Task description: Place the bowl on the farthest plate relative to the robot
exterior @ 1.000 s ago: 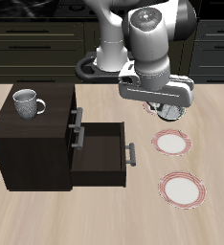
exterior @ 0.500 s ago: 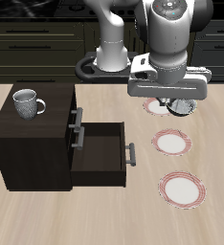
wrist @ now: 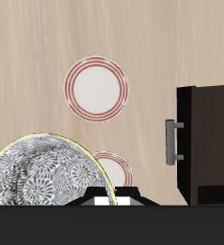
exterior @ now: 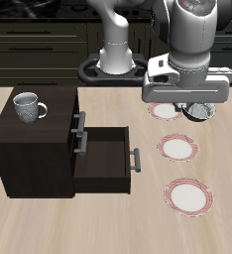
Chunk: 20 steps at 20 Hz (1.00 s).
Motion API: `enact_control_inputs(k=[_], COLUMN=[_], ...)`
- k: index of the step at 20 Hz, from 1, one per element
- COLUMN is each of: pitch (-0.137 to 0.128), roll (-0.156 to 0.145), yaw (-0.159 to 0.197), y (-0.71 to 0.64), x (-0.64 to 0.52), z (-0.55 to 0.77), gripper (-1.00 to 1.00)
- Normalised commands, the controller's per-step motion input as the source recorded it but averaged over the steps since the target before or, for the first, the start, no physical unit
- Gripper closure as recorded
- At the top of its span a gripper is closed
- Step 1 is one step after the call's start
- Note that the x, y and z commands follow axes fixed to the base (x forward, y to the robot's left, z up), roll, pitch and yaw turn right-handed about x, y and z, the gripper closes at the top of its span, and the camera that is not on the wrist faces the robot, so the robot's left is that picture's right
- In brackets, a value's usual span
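The jaws grip the bowl (wrist: 49, 170) — held in the air above the surface (exterior: 118, 223), just to the right of the far plate (exterior: 167, 112).

Arm raised, hand (exterior: 199, 110) pointing down, seemingly clamped shut.

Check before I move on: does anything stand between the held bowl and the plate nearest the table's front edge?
Nothing visible does. Between the bowl and that bare plate lies only the flat middle plate.
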Motion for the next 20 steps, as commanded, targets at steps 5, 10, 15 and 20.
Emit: enact_control_inputs(k=[5,10,15,20], pitch=[-0.08,-0.038,-0.038,-0.067], roll=[-0.025,-0.042,-0.039,-0.017], yaw=[0.057,0.017,0.013,0.008], y=[0.09,-0.04,-0.04,0.06], x=[0.22,0.16,0.23,0.24], z=[0.07,0.14,0.12,0.12], gripper=[1.0,1.0,1.0,1.0])
